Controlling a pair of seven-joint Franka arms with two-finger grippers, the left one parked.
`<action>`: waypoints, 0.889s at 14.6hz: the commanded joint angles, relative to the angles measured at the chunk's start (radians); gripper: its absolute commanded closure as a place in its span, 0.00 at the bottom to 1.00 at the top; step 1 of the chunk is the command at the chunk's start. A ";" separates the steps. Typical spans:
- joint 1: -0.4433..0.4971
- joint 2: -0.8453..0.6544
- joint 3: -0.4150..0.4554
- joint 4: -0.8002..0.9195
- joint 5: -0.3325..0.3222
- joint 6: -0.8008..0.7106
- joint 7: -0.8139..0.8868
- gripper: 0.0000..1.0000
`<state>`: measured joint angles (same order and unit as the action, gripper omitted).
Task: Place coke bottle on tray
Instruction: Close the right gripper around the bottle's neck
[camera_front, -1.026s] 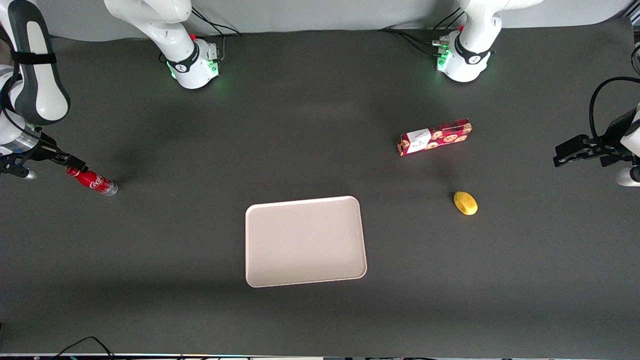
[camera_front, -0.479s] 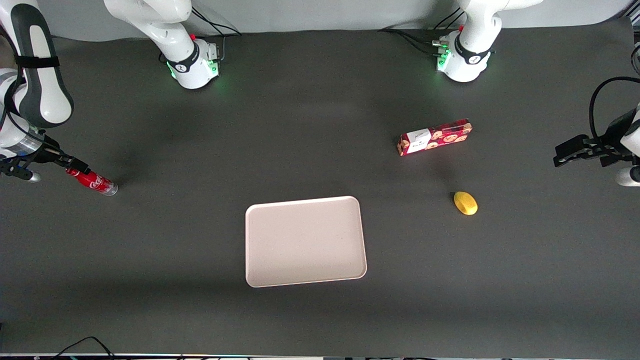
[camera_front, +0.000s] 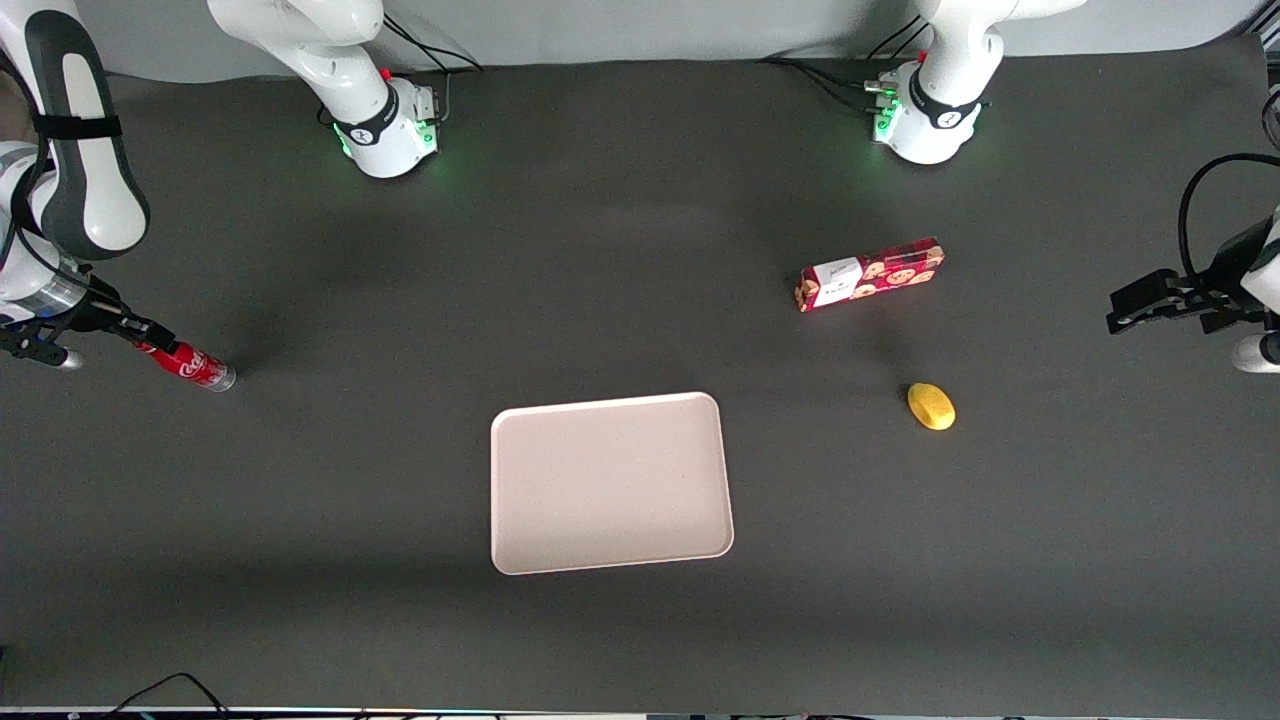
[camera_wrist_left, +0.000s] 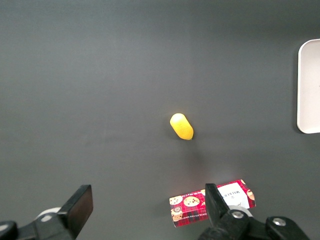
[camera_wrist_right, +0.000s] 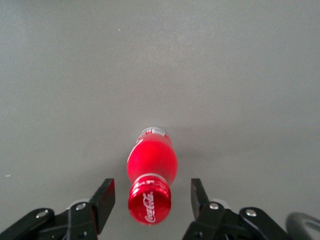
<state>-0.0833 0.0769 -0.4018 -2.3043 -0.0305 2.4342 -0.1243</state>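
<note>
1. Red and slim, the coke bottle (camera_front: 192, 365) stands on the dark grey bench (camera_front: 640, 620) toward the working arm's end, with its silvery base on the bench surface.
2. From the right wrist camera the bottle (camera_wrist_right: 151, 179) is seen from above, its red cap with white script facing the lens.
3. The hand (camera_wrist_right: 152, 200) hangs over the bottle with its two black fingers (camera_wrist_right: 103, 202) spread wide, one on each side of the cap. A clear gap shows between each finger and the bottle, so it holds nothing.
4. In the front view the hand (camera_front: 125, 328) sits just at the bottle's cap end, at the edge of the bench.
5. The tray (camera_front: 610, 482), pale pinkish-beige with rounded corners and a low rim, lies flat near the middle of the bench. It is well apart from the bottle and nearer to the front camera, and nothing lies on it.
6. A red cookie box (camera_front: 869, 274) lies toward the parked arm's end, farther from the front camera than the tray.
7. A small yellow lemon-like object (camera_front: 931, 406) lies near the box, nearer to the front camera than it.
8. The left wrist camera shows the same box (camera_wrist_left: 212, 203), the yellow object (camera_wrist_left: 181, 126) and one edge of the tray (camera_wrist_left: 309, 85).
</note>
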 joint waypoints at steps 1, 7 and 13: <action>0.010 0.038 -0.009 0.037 0.024 0.006 -0.024 0.32; 0.008 0.041 -0.009 0.037 0.024 0.005 -0.024 1.00; 0.011 0.020 -0.008 0.118 0.015 -0.111 -0.049 1.00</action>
<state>-0.0826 0.1052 -0.4011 -2.2728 -0.0243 2.4308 -0.1302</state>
